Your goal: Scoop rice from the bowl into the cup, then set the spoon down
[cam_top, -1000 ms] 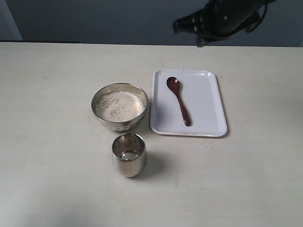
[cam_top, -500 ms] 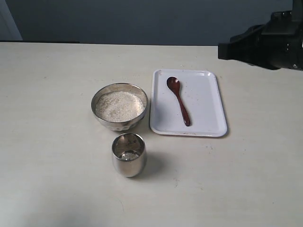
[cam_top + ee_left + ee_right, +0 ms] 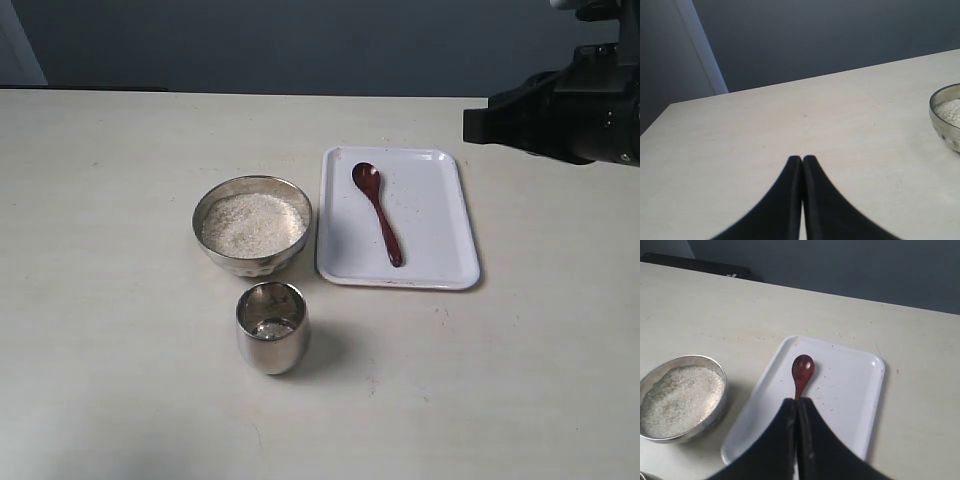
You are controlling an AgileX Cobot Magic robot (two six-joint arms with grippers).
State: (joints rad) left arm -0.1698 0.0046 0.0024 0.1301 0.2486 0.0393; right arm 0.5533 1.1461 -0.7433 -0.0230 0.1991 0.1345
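Note:
The steel bowl holds a level mass of whitish rice. In front of it stands the small steel cup, with a little rice at its bottom. The dark wooden spoon lies on a white tray, head toward the far side. My right gripper is shut and empty, held high off to the right of the spoon; the spoon's head shows beyond its tips. My right arm hangs at the upper right. My left gripper is shut and empty over bare table, the bowl off to one side.
The tray sits to the right of the bowl, close beside it. The pale table stretches wide to the left and front. A dark wall lies behind the table's far edge.
My right arm has swung from the top centre of the exterior view to the upper right. Bowl, cup, spoon and tray have not moved.

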